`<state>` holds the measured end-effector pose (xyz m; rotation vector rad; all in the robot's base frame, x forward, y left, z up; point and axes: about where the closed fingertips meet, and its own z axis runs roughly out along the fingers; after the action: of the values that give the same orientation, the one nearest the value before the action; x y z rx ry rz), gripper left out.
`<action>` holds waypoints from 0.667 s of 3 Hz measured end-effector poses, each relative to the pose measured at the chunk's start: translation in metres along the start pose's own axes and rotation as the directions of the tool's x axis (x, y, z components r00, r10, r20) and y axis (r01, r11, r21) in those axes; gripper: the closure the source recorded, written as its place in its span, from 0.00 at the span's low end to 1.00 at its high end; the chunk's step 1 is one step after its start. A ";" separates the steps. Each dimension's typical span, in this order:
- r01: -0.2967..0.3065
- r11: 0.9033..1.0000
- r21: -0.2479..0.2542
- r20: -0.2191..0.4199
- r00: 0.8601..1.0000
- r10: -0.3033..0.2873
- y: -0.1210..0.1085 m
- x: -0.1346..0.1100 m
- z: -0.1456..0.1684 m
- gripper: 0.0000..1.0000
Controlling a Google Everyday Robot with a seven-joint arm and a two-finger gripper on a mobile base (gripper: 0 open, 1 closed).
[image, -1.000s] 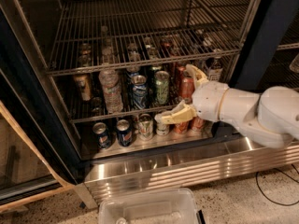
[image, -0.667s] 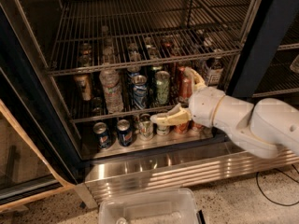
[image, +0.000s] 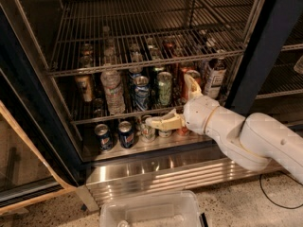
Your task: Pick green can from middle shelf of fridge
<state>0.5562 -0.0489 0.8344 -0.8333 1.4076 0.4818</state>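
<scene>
The green can (image: 164, 89), light green with a silver top, stands upright on the middle shelf (image: 94, 117) of the fridge (image: 28, 93), between a blue-and-silver can (image: 140, 92) and a red can (image: 182, 81). My gripper (image: 174, 104) is open just right of and in front of the green can. One cream finger (image: 161, 123) points left below the shelf's front edge. The other finger (image: 191, 85) points up beside the red can. Neither finger touches the green can.
A water bottle (image: 112, 92) and a tan can (image: 85, 87) stand left on the same shelf, and a dark bottle (image: 216, 76) at right. Blue cans (image: 103, 136) sit on the fridge floor. The upper wire rack (image: 142, 32) is above. A plastic bin (image: 151, 212) lies below the ribbed steel panel (image: 156, 176).
My arm has reached further left and into the fridge opening. The open gripper has moved closer to the green can. The cans have not moved.
</scene>
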 end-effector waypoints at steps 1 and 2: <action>-0.016 1.000 0.015 0.011 1.000 0.016 0.000 0.006 0.003 0.05; -0.035 0.999 0.024 0.018 0.999 0.034 0.000 0.013 0.004 0.05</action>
<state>0.5607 -0.0481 0.8214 -0.7844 1.4105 0.4963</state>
